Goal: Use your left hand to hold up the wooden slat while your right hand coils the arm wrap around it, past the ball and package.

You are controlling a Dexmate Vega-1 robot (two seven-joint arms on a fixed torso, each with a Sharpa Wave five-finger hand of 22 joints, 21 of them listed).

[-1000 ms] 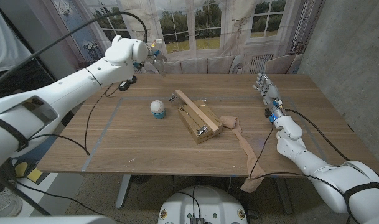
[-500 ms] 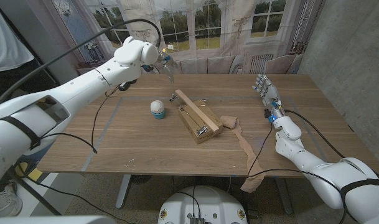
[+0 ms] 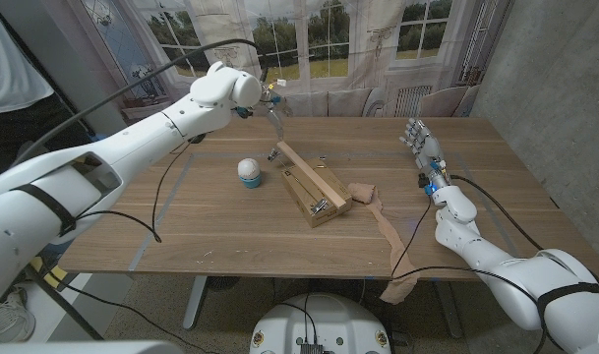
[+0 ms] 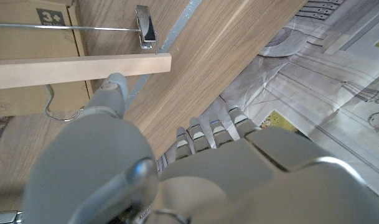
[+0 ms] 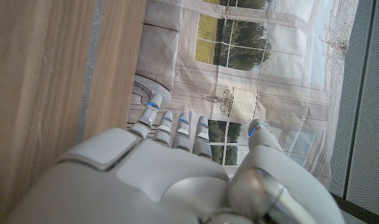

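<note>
The wooden slat (image 3: 311, 175) lies slantwise on the cardboard package (image 3: 309, 198) at mid-table, with metal clips at its ends. A white ball (image 3: 249, 172) sits just left of them. The beige arm wrap (image 3: 364, 193) lies bunched right of the package, and its tail runs over the table's front edge. My left hand (image 3: 269, 101) hovers above the slat's far end, open and holding nothing. In the left wrist view its thumb (image 4: 112, 91) reaches close to the slat (image 4: 77, 70) near a clip (image 4: 145, 28). My right hand (image 3: 421, 144) stands open at the right, away from the wrap.
A person in a white shirt (image 3: 12, 54) stands at the far left beside the table. Black cables (image 3: 496, 202) trail over the table's left side (image 3: 156, 211) and beside my right arm. Bare wood (image 3: 230, 236) spreads in front of the package.
My left arm has swung to the right, toward the far end of the slat. The right hand, ball, package and wrap have not moved.
</note>
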